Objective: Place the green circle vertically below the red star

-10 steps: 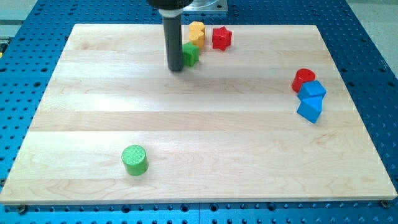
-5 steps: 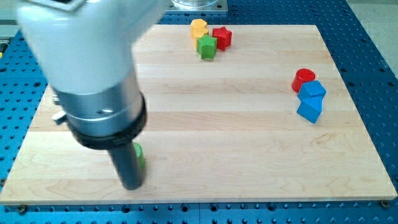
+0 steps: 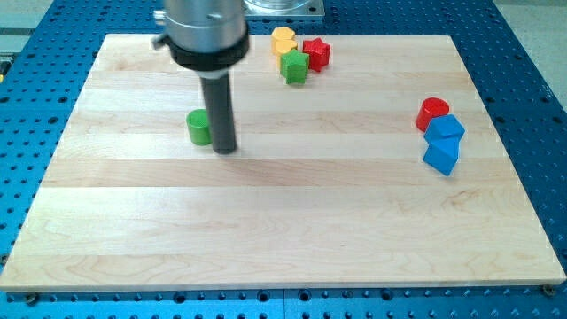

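The green circle (image 3: 198,128) is a short green cylinder on the wooden board (image 3: 283,239), left of the middle in the upper half. My tip (image 3: 225,148) rests on the board right beside it, on its right side, touching or nearly touching it; the rod partly hides the cylinder's right edge. The red star (image 3: 316,53) sits near the view's top edge, well up and to the right of the green circle.
A green star (image 3: 294,66) and a yellow block (image 3: 283,40) sit against the red star's left. A red cylinder (image 3: 432,112) and two blue blocks (image 3: 446,128) (image 3: 441,155) cluster at the view's right.
The green circle has moved from the lower left up to the upper left middle of the board. My tip went down to it, then pushed it along the board.
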